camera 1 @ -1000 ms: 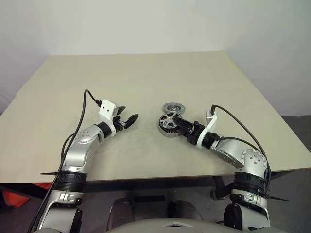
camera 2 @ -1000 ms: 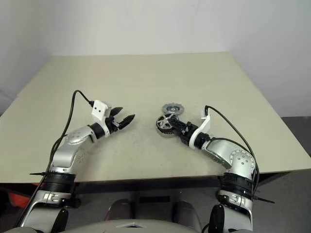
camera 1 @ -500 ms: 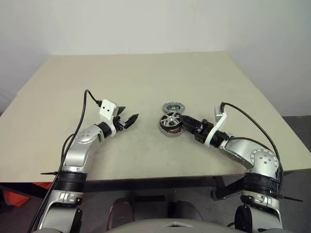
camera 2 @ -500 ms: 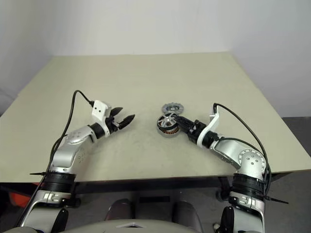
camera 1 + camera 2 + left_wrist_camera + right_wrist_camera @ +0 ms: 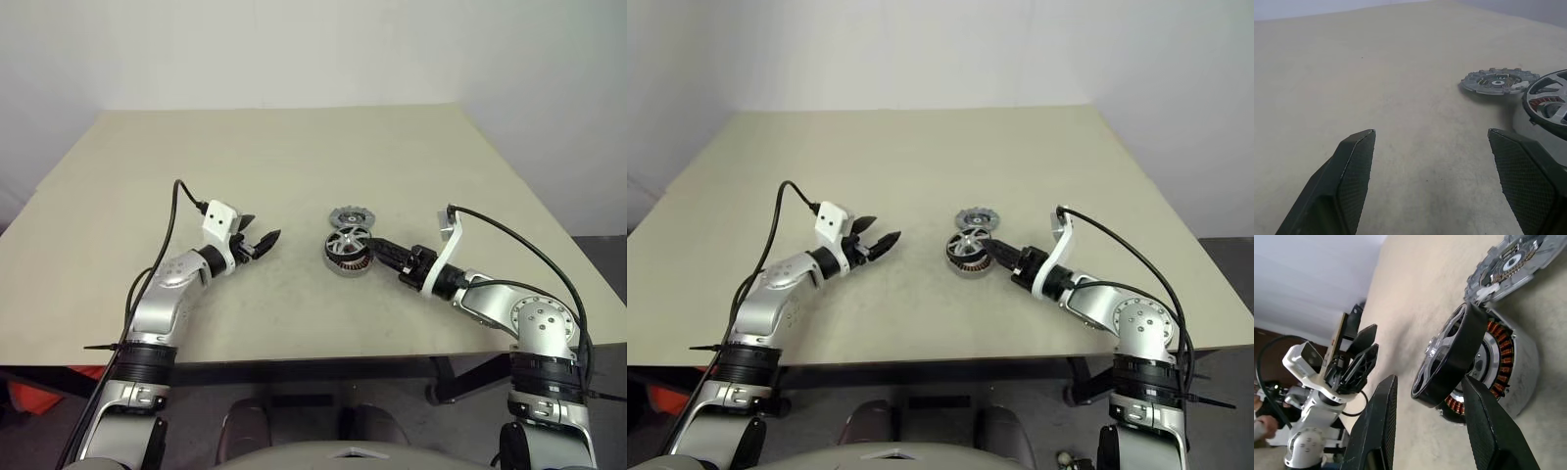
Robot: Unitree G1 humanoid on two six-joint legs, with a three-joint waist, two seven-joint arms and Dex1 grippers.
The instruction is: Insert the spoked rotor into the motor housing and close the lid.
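The motor housing (image 5: 343, 262), a grey puck with copper windings, stands on the table right of centre. The spoked rotor (image 5: 348, 238), with silver spokes in a dark rim, sits tilted in the housing's mouth, one edge raised (image 5: 1449, 352). Just behind them the lid (image 5: 351, 215) lies flat with its notched, dark-centred face up. My right gripper (image 5: 376, 246) points at the rotor from the right. Its fingers stand apart with a gap to the rim on one side only. My left gripper (image 5: 257, 231) hovers open to the left of the parts, nothing between its fingers (image 5: 1430, 132).
The beige table (image 5: 294, 147) stretches wide behind and to the left of the parts. Its front edge (image 5: 294, 360) runs just below both forearms, and its right edge (image 5: 549, 211) slants away near my right arm.
My right arm has swung out to the right and its wrist has rolled. Its fingers have drawn back from over the housing to the rotor's right side. The left arm has stayed still.
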